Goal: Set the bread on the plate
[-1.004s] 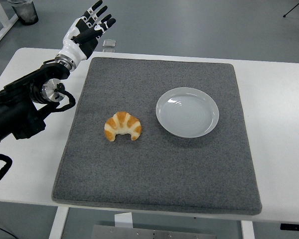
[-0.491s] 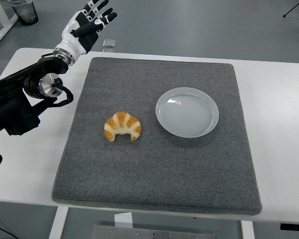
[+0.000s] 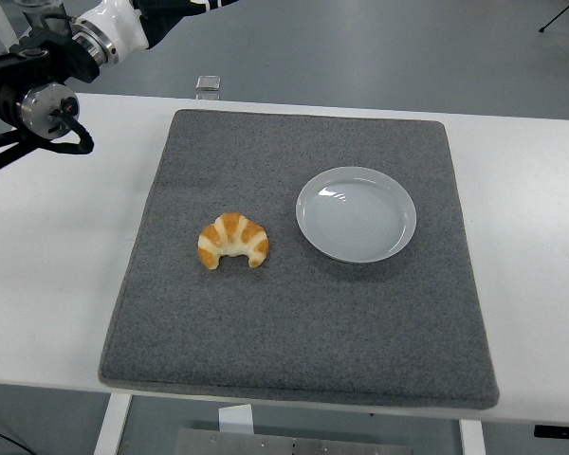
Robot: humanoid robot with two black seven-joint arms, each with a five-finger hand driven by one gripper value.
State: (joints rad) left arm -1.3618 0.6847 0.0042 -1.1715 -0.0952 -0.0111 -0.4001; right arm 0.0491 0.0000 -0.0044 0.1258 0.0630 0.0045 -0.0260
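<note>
Left hand (image 3: pixel 161 11) raised; one croissant (image 3: pixel 233 240), one plate (image 3: pixel 357 213).

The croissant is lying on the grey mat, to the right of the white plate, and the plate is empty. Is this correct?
Not quite. In the head view the croissant lies to the left of the white plate, not to the right. The rest holds: it is on the grey mat, and the plate is empty.

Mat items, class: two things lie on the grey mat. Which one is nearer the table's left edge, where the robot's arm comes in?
The croissant, golden brown and curved, lies left of the round white plate, so it is nearer that edge.
</note>
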